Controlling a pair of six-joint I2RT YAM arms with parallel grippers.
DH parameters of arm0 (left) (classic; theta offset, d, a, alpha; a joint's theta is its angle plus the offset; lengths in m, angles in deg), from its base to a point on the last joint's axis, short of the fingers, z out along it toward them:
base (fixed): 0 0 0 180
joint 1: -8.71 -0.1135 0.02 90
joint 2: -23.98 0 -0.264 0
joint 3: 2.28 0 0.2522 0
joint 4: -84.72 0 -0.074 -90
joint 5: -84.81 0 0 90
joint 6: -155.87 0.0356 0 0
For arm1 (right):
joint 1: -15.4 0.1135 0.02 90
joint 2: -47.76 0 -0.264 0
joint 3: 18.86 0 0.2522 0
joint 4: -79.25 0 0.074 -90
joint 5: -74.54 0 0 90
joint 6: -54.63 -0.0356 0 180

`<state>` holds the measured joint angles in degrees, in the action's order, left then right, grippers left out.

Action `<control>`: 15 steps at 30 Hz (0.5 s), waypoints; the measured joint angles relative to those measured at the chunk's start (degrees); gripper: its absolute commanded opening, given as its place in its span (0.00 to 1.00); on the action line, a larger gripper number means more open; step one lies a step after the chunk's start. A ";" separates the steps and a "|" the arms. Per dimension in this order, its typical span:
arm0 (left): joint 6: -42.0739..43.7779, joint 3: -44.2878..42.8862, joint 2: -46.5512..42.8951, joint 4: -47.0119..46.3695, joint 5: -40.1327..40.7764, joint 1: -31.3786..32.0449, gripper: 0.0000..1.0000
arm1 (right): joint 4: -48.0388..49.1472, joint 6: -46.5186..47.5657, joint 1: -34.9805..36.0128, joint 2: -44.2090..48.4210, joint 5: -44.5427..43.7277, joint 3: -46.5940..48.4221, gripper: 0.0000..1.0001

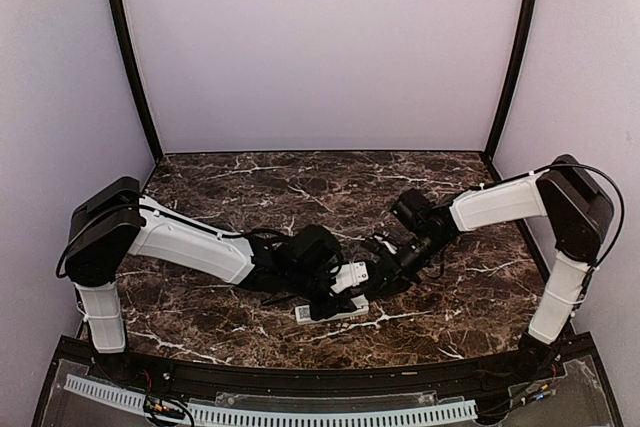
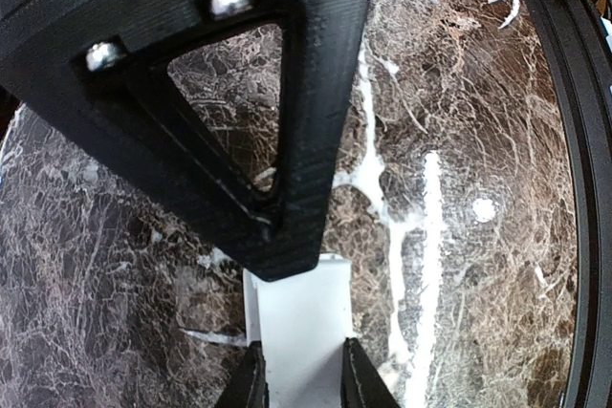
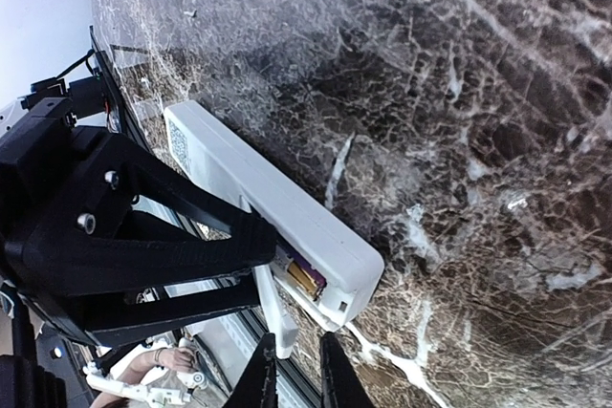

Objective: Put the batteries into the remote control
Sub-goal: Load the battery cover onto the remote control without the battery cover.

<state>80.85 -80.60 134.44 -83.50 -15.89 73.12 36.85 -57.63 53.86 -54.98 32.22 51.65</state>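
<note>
While the remote control (image 3: 268, 193) lies flat on the table (image 3: 478, 140), a battery (image 3: 304, 277) showing in its open bay, left gripper (image 2: 301, 370) clamps a white strip (image 2: 296, 308), right gripper (image 3: 296, 360) hangs narrow, hold unclear; best square strip to bay, then slide gently.

Marble table (image 3: 459, 140) is dark brown with white veins. Remote control (image 3: 258, 188) lies flat on it, running diagonally from upper left to lower right, small square label (image 3: 180, 145) near far end. Lower-right end open, battery (image 3: 304, 276) inside showing gold and purple. Left gripper (image 3: 263, 260), black, its fingers converging beside that opening on white strip (image 3: 274, 317). Right gripper (image 3: 298, 379) at bottom edge, tips close together with narrow gap; unclear whether anything is pinched.
</note>
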 measured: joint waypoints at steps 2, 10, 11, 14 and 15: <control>0.00 0.00 0.00 0.00 0.00 0.00 0.00 | 0.57 -0.66 0.37 0.00 0.02 -0.42 0.13; -0.20 0.00 0.00 0.02 -0.02 0.02 0.00 | 1.99 -2.10 1.27 0.00 -0.02 -0.61 0.04; -0.22 0.00 0.00 0.02 0.00 0.00 0.00 | 2.08 -2.10 1.27 0.00 0.02 -0.63 0.04; -0.26 0.00 0.00 0.04 0.00 0.00 0.00 | 2.36 -2.29 1.25 0.00 0.11 -0.76 0.03; -0.28 0.00 0.00 0.04 0.02 0.00 0.00 | 2.54 -2.32 1.25 0.00 0.15 -0.85 0.03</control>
<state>80.57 -80.60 134.44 -83.46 -15.87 73.12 39.38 -59.95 55.11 -54.98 32.37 50.80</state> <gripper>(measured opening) 0.217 0.039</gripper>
